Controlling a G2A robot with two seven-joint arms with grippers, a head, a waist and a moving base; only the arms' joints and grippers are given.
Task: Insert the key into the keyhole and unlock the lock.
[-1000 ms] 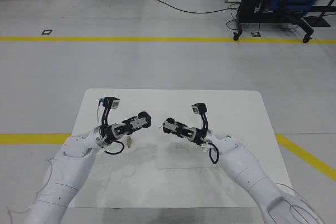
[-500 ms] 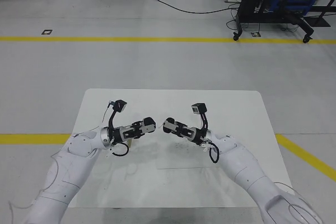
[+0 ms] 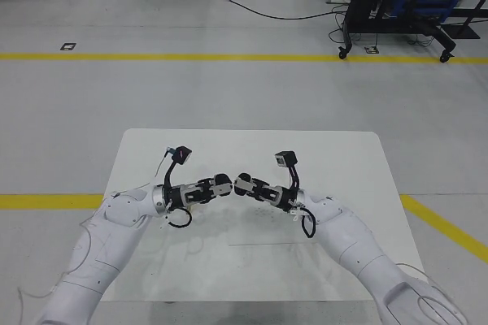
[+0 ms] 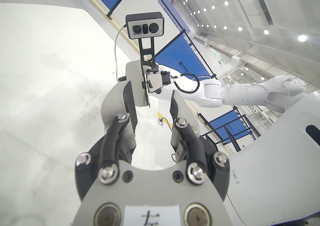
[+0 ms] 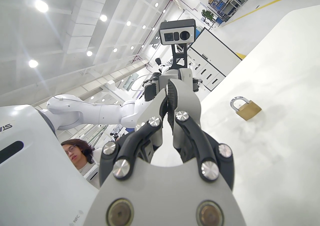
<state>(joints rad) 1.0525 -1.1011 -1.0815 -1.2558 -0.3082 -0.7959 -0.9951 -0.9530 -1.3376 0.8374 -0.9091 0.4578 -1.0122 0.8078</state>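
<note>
A brass padlock [image 5: 246, 109] with a silver shackle lies flat on the white table [image 5: 280, 69], off to one side of both grippers. Above the table's middle, my left gripper [image 3: 222, 180] and right gripper [image 3: 243, 182] meet tip to tip. In the left wrist view my left gripper [image 4: 152, 101] is open, its fingers [image 4: 130, 101] on either side of the right gripper's tip. My right gripper [image 5: 168, 91] is shut, pads pressed together. No key can be made out between them.
The white table [image 3: 325, 154] stretches bare to the right and behind the grippers. Yellow floor lines run past both its sides, and a dark wheeled frame [image 3: 407, 24] stands far back on the floor.
My left arm has swung right towards the right gripper, and its open fingers now flank that gripper's tip. The right arm has edged slightly left.
</note>
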